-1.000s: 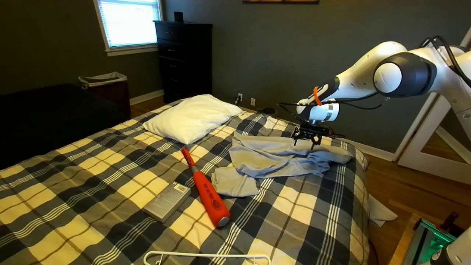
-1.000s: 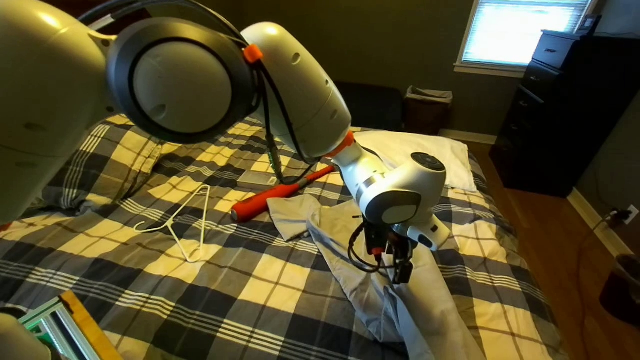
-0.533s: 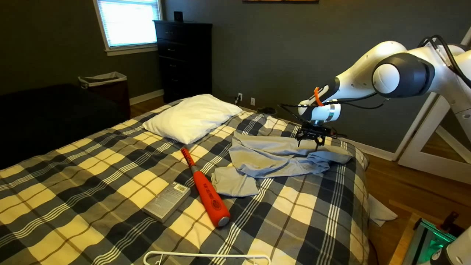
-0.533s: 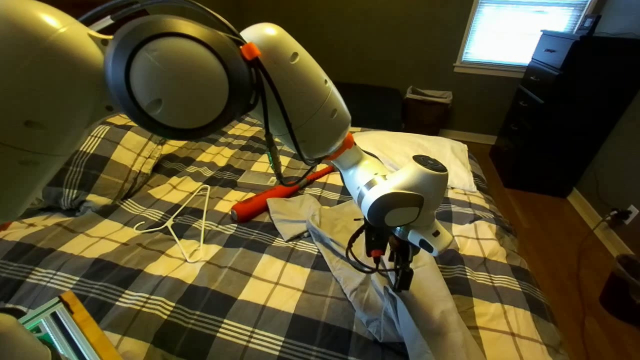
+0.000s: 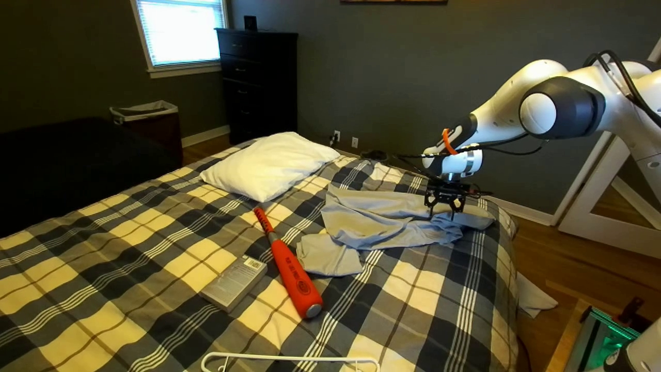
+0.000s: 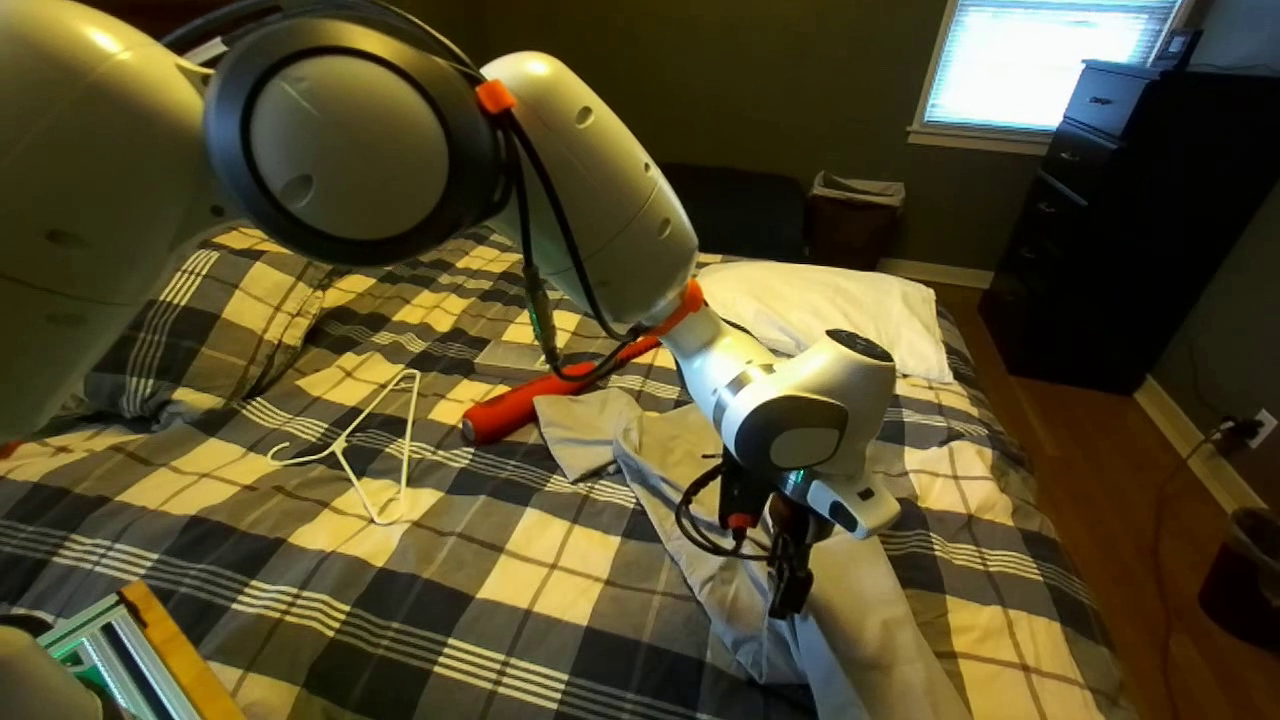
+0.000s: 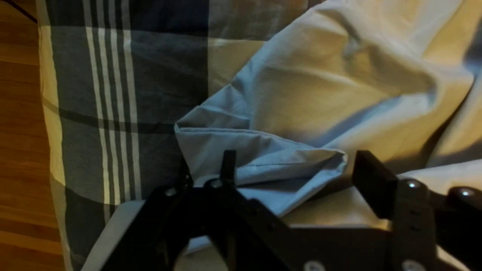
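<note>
Gray cloth (image 5: 386,217) rumpled on plaid bed (image 5: 408,294), right of center in an exterior view. Pincer (image 7: 295,160) spread, nothing gripped, fingers either side of a cloth fold at lower center of the wrist view; contact unclear. Red bat (image 5: 295,276) lower center, gray box (image 5: 235,284) lower left, white pillow (image 5: 268,165) upper left in an exterior view. White hanger (image 6: 340,445) left in an exterior view.

White arm (image 6: 605,190), black jaws
</note>
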Tool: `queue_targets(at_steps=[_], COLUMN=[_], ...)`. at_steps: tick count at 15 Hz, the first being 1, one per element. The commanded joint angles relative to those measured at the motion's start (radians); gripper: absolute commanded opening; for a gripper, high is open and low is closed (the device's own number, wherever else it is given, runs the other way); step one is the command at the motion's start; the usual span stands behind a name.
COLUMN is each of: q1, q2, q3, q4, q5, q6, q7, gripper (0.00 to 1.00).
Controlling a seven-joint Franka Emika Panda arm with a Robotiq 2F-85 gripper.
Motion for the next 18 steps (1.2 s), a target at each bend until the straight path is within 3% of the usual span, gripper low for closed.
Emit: queue_targets(at_steps=[1, 4, 7, 8, 9, 10, 12, 18], q1=[-0.01, -0.009, -0.008, -0.008, -0.007, -0.005, -0.003, -0.003], q2=[0.026, 0.049, 0.065, 0.069, 0.069, 0.068, 0.064, 0.056], q3=[0.009, 0.006, 0.003, 0.003, 0.003, 0.002, 0.001, 0.005], q4=[0.018, 0.04, 0.056, 0.059, 0.057, 0.055, 0.05, 0.04], q5=[0.005, -0.001, -0.003, -0.003, -0.002, -0.003, -0.003, 0.001], q6=[-0.004, -0.011, -0.01, -0.008, 0.0, 0.009, 0.021, 0.067], q7=[0.007, 0.01, 0.011, 0.011, 0.009, 0.01, 0.009, 0.003], gripper=[0.49, 0.3, 0.03, 0.26, 0.4, 0.4, 0.52, 0.97])
